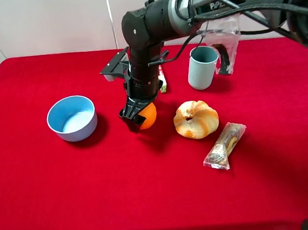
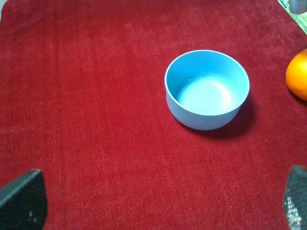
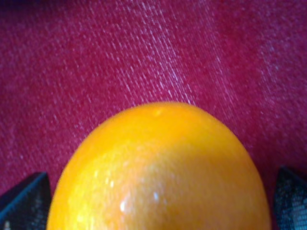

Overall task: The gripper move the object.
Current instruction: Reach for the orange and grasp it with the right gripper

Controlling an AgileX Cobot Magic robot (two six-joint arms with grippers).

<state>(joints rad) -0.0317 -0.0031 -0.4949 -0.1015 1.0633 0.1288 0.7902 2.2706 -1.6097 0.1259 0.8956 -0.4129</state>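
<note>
Our worry starts at the right tool (image 1: pixel 137 116): if it closes off-centre on the round, smooth orange (image 1: pixel 149 116), the fruit could squirt out and roll across the tabletop (image 1: pixel 150 200) toward the bun (image 1: pixel 196 119) or the blue bowl (image 1: pixel 73 133). We judge a squeeze through the widest part is needed. The right tool stands wide open, its fingers (image 3: pixel 26 201) straddling the orange, which sits on the red tabletop between them; whether either finger touches the skin we cannot tell, and nothing is gripped yet. The left tool (image 2: pixel 158 203) is likewise spread open and empty, hovering near the bowl.
</note>
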